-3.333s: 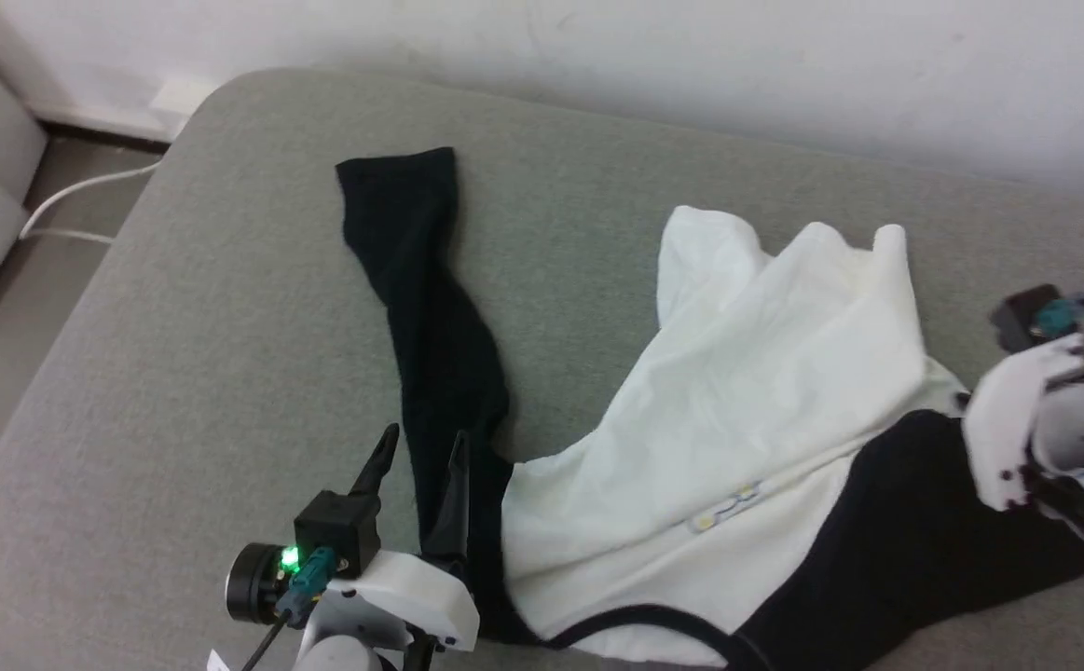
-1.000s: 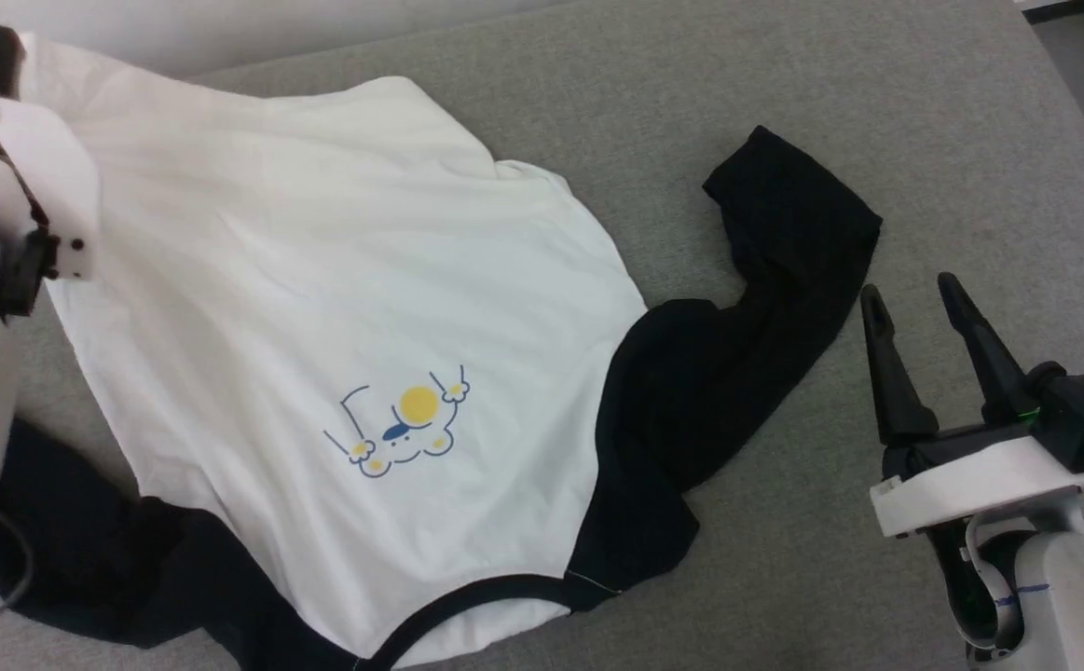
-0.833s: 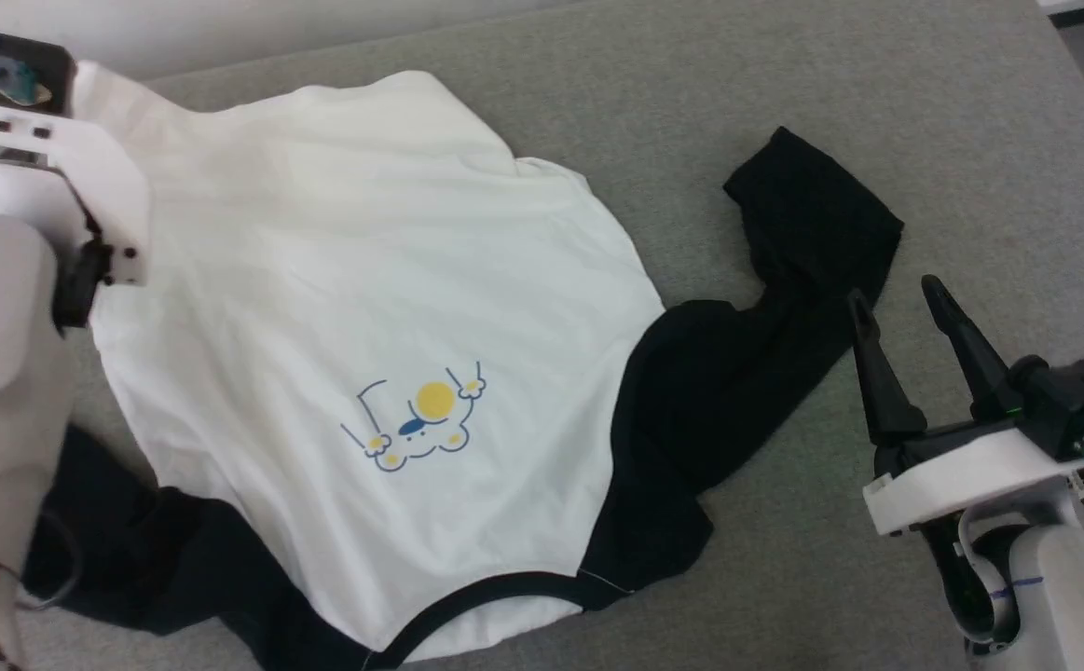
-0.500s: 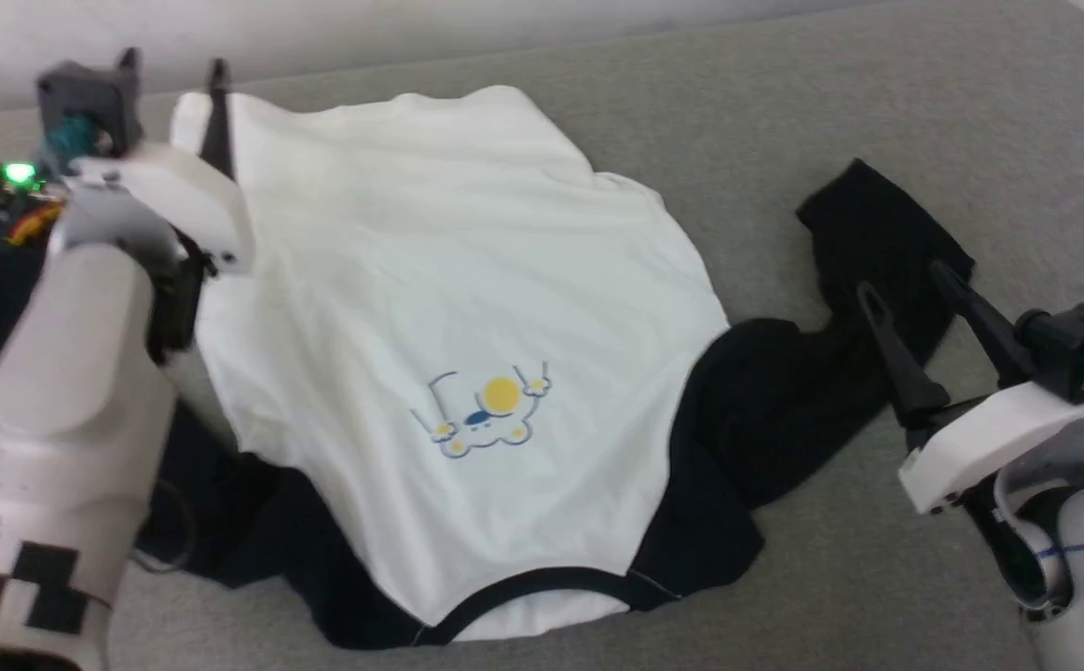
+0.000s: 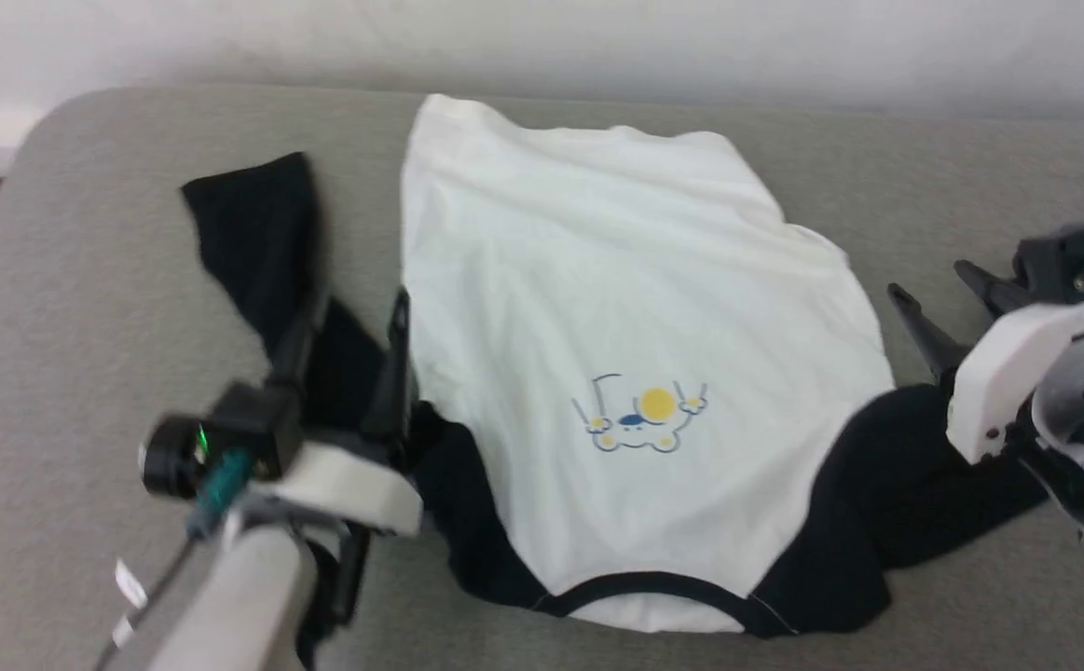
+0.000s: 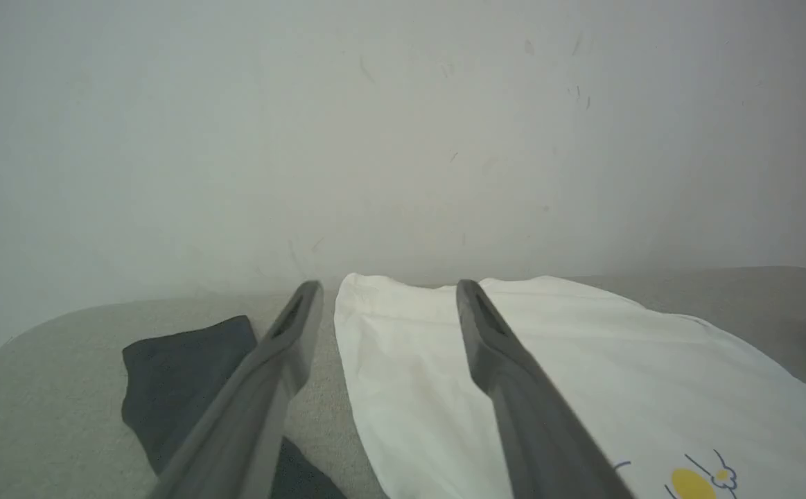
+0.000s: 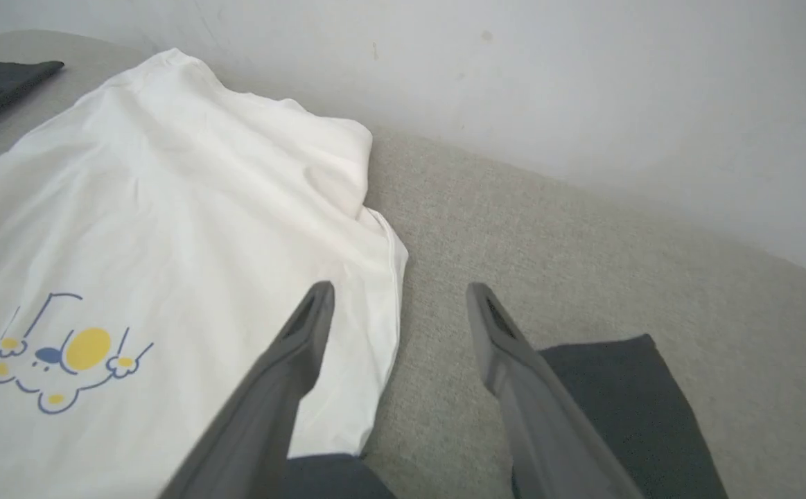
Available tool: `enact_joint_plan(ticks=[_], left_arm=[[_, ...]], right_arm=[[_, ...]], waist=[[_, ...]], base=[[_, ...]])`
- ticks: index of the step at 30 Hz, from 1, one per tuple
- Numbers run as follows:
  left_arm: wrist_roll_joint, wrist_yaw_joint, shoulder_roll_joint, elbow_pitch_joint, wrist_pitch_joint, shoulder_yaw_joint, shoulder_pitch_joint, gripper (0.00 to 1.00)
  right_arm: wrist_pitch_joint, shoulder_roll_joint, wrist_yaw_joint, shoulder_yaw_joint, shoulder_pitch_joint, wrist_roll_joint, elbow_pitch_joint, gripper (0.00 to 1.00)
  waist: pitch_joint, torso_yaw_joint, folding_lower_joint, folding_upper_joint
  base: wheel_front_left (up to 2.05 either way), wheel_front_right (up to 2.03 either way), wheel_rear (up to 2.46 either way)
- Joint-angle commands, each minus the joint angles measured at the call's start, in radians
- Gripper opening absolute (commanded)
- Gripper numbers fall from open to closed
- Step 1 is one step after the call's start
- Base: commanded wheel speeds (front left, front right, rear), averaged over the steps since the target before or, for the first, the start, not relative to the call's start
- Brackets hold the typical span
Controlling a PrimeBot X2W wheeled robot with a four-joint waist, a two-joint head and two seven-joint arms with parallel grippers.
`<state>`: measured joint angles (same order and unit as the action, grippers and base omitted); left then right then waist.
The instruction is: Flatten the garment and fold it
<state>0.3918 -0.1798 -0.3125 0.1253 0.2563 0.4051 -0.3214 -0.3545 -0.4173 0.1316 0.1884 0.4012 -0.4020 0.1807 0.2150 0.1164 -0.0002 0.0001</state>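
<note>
Here, the grey cushion (image 5: pixel 85 308) carries the garment (image 5: pixel 616 280), its white body spread fairly flat (neck trim nearest the robot). Its left sleeve (image 5: pixel 253 224) lies stretched out; its right sleeve (image 5: pixel 914 466) is bunched. The left gripper (image 5: pixel 350 308) hangs over the left sleeve, the right gripper (image 5: pixel 926 280) beside the other, both spread wide and empty. The cartoon print (image 5: pixel 639 419) faces up.

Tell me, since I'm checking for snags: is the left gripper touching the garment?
No. Head view: the open left gripper overlaps the black sleeve of the garment, yet its fingers are held well above the cloth.
</note>
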Motion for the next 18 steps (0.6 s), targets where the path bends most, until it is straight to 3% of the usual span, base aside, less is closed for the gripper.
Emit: enact_joint_plan(ticks=[1, 6, 18], left_arm=[[-0.010, -0.013, 0.012, -0.024, 0.005, 0.004, 0.033, 1.00], [-0.009, -0.042, 0.074, -0.123, 0.005, 0.025, 0.149, 1.00], [-0.056, -0.009, 0.144, -0.136, 0.005, 0.034, 0.163, 1.00]], right_arm=[[-0.012, -0.010, -0.001, 0.010, 0.032, -0.007, 0.021, 1.00], [-0.079, -0.055, -0.001, 0.058, 0.164, -0.012, 0.198, 1.00], [-0.159, -0.114, -0.001, 0.153, 0.352, -0.011, 0.586, 1.00]], waist=[[-0.028, 0.106, 0.0002, -0.0001], [0.007, 0.184, 0.0002, -0.0001], [0.083, 0.317, 0.0002, -0.0001]], base=[[0.00, 0.00, 0.00], [0.00, 0.00, 0.00], [0.00, 0.00, 0.00]])
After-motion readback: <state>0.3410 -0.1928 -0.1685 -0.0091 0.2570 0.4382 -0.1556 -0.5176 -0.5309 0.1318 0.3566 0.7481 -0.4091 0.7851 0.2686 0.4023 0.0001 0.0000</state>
